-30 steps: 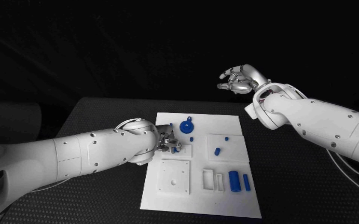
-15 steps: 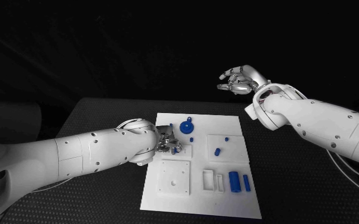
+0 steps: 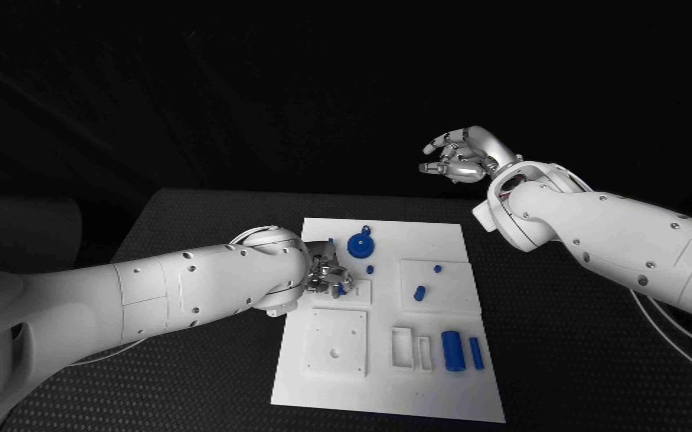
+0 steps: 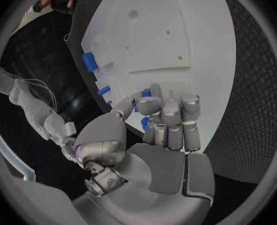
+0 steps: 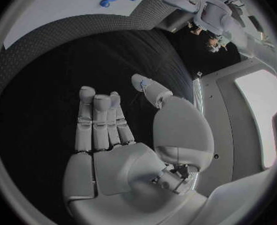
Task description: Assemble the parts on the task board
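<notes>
Nothing shifted: white task board [image 3: 389, 352] lies on black table [image 3: 577, 372].

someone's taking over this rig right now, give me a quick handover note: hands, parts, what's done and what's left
Left robot hand: down on the task board at its left-middle socket, fingers curled over a small blue part; whether it truly grips it is unclear.
Right robot hand: raised off beyond the board's far right corner, fingers apart, holding nothing.
Parts: blue round disc at the far end; small pegs mid-right; two blue cylinders near right, beside empty white slots.
Done: hard to tell which parts are seated.
Left: seat the left hand's part, then likely the cylinders.
</notes>
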